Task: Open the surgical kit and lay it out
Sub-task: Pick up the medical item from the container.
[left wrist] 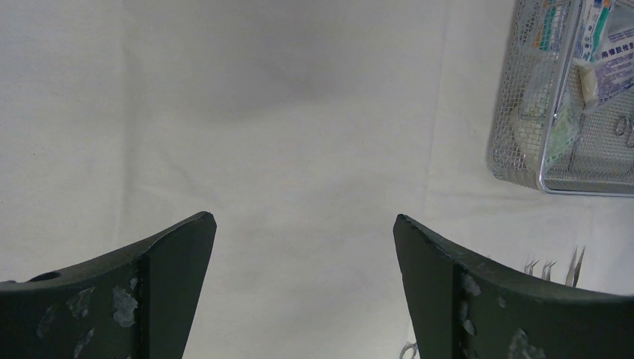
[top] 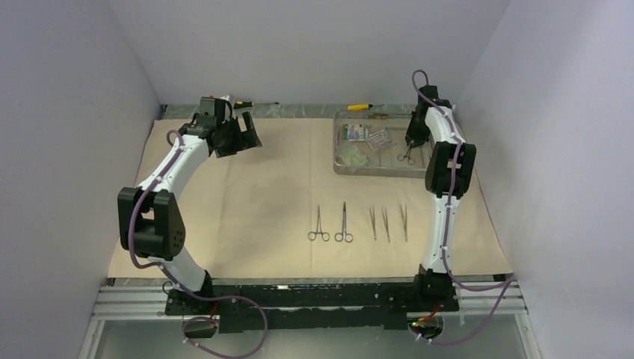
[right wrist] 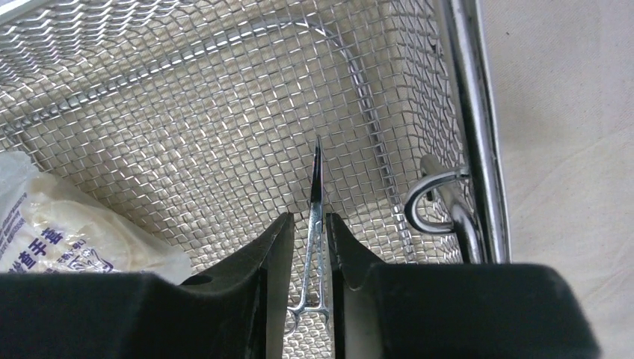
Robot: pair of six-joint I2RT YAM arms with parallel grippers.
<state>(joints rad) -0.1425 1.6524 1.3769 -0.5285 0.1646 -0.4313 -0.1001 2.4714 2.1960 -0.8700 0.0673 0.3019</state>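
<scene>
While the left gripper (left wrist: pixel 305 221) gaped over the wrap cloth (left wrist: pixel 299 112), the right gripper (right wrist: pixel 308 218) was closing on a clamp (right wrist: pixel 317 187) inside the wire-mesh tray (right wrist: pixel 478 149).

The right gripper (right wrist: pixel 308 221) is closing on a slim steel clamp (right wrist: pixel 317 172) inside the wire-mesh tray (right wrist: pixel 187 112). A printed packet (right wrist: pixel 60 232) lies left, with the beige cloth (right wrist: pixel 568 112) right.

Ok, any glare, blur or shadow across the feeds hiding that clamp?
Right wrist: sharp, the clamp distinct between the right gripper's closing fingers despite glints on the mesh tray. Left wrist: soft shadow on the cloth above the open left gripper. Top external: even light, laid-out instruments tiny.
</scene>
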